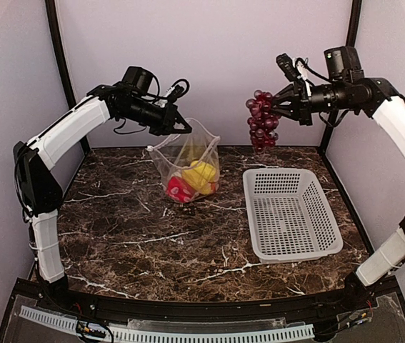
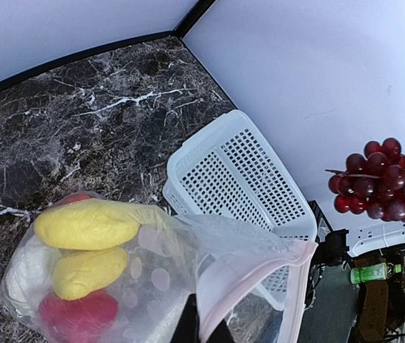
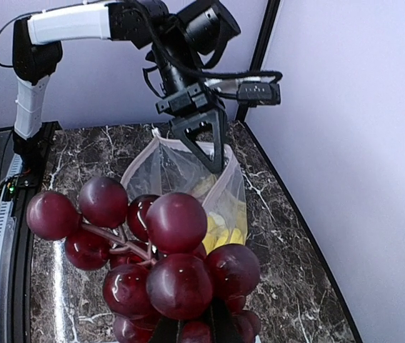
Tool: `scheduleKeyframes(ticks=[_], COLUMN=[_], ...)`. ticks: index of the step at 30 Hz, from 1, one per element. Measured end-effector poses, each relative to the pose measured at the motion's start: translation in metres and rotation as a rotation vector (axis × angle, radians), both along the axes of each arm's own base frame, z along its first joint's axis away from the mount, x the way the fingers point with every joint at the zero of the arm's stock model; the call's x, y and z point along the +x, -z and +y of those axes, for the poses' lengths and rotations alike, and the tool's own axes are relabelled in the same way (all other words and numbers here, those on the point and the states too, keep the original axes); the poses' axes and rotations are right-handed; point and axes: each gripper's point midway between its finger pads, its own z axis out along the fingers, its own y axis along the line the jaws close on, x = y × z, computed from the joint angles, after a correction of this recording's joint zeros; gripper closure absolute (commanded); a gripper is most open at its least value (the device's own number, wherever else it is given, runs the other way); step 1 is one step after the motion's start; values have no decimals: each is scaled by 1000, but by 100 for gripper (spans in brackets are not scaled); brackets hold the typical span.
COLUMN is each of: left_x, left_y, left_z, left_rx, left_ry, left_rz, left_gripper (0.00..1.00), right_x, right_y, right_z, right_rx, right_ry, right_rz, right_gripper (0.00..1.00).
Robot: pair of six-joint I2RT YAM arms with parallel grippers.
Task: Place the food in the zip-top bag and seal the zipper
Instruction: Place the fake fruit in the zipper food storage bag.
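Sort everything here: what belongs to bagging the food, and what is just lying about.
Job: zip-top bag, its zipper, held up by the left claw; two yellow pieces and red piece inside it; grape bunch in the right claw.
Lying about: white basket, empty, on the marble table.

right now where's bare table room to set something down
The dark marble tabletop is bare along the near strip before the clear spotted zip-top bag and the white perforated plastic basket, and the left side, plus a narrow gap between them. Crowded: back centre, where the left gripper holds the bag and the right gripper the dark purple grape bunch.
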Motion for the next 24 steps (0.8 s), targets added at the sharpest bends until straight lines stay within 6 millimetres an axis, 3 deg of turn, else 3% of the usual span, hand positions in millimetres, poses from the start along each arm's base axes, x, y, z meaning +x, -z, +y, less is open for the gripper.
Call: scheduleKeyframes(ticks=[6, 16, 24], left_x=[3, 4, 7], left_y=[5, 7, 7], left_z=[-3, -4, -5], left_rx=[-4, -5, -12], left_ry=[4, 5, 2], left_rz=[5, 9, 8], left_gripper=[99, 99, 99], right_x=[-5, 5, -7], right_y=[-23, -29, -34], right_z=[7, 26, 73], right_rx=[66, 129, 138], right_ry=[-47, -117, -228], right_rz=[0, 65, 30], right_gripper=[100, 100, 100])
